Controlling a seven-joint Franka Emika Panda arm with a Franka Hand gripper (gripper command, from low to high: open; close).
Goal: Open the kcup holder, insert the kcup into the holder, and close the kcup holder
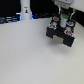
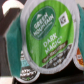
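Observation:
The kcup [image 2: 49,35], a white pod with a green and dark lid, fills the wrist view from very close. It is held above the black kcup holder [image 1: 61,33], whose tray [image 2: 11,37] curves beside it. In the exterior view my gripper [image 1: 61,20] hangs straight down over the holder's top at the back right of the table. My fingers show on both sides of the kcup in the wrist view, and they appear to grip it.
Other pods with colourful lids [image 2: 26,75] sit in the holder's slots, another at the edge [image 2: 80,57]. A white bottle-shaped thing with black marks [image 1: 25,11] stands at the back on the exterior view's left. The light table [image 1: 30,55] spreads in front.

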